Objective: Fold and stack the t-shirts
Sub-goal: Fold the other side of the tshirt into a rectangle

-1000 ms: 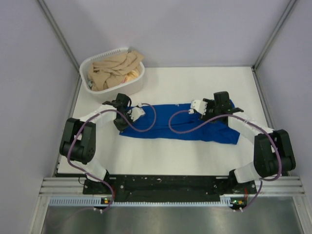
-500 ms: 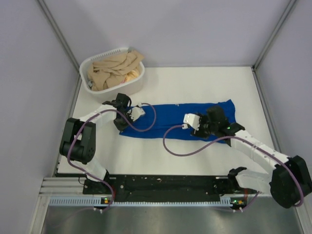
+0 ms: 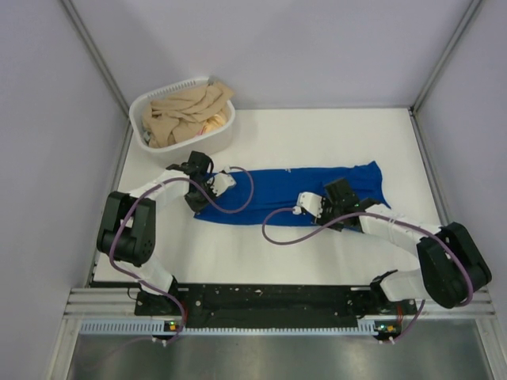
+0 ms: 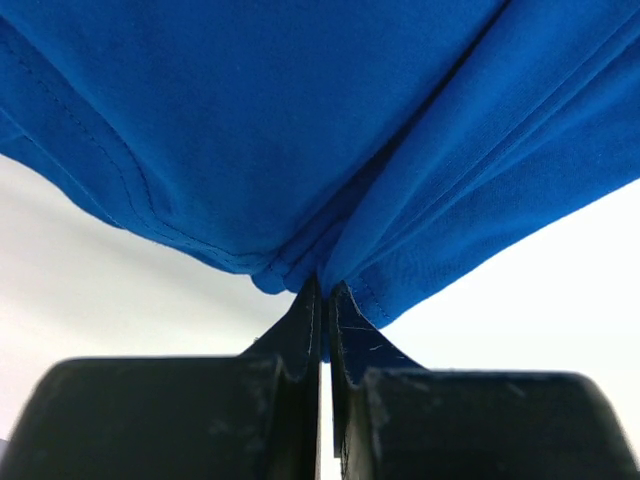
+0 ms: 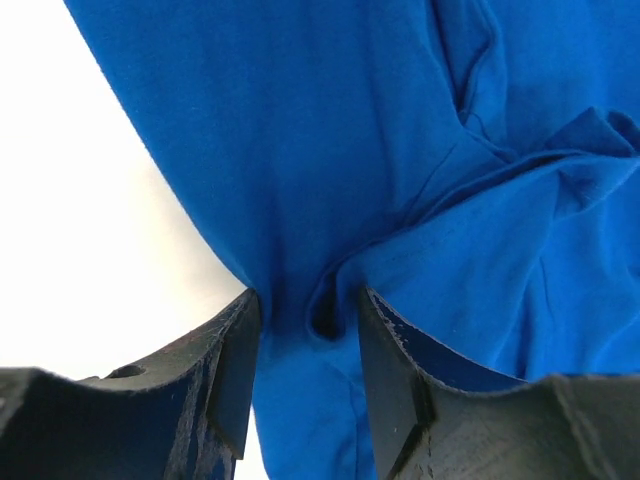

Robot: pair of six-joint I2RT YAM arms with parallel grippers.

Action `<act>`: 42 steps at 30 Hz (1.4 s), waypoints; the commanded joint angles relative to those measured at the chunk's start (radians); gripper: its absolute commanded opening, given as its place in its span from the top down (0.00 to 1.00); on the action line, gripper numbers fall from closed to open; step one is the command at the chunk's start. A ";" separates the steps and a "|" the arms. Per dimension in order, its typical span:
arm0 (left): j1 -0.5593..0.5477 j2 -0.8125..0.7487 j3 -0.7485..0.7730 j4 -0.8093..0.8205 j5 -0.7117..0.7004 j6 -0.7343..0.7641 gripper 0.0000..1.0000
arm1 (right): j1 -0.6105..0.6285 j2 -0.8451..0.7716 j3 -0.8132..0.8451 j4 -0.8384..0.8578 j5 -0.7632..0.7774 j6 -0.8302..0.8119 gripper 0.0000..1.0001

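The royal-blue cloth t-shirt [image 3: 273,186] lies banded across the white table [image 3: 317,131]: left gripper [image 4: 322,295] pinches its left-end hem as anchor, right gripper [image 5: 305,315] sits part-spread astride a bunched fold, probably for the next fold.

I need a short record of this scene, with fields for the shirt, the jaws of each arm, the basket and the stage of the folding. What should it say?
t-shirt: royal blue, lying on the table as a long band from left to right
left jaws: shut on the shirt's left edge
right jaws: apart, a bunch of cloth between them at the shirt's near edge; grip uncertain
basket: white, far left corner, holds beige clothes
stage: fold not finished, no stack visible
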 commanded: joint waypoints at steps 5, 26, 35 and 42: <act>0.006 -0.007 0.031 0.012 -0.012 0.002 1.00 | -0.047 -0.154 0.044 -0.082 -0.100 -0.015 0.49; 0.006 -0.031 0.020 -0.008 -0.012 0.003 1.00 | -0.128 0.024 0.124 -0.023 -0.094 0.008 0.91; 0.006 -0.079 -0.035 -0.051 -0.049 -0.055 1.00 | -0.200 -0.047 0.150 0.008 0.003 0.012 1.00; 0.006 -0.152 -0.092 -0.102 -0.049 -0.098 1.00 | -0.271 0.045 0.168 0.201 0.153 -0.097 1.00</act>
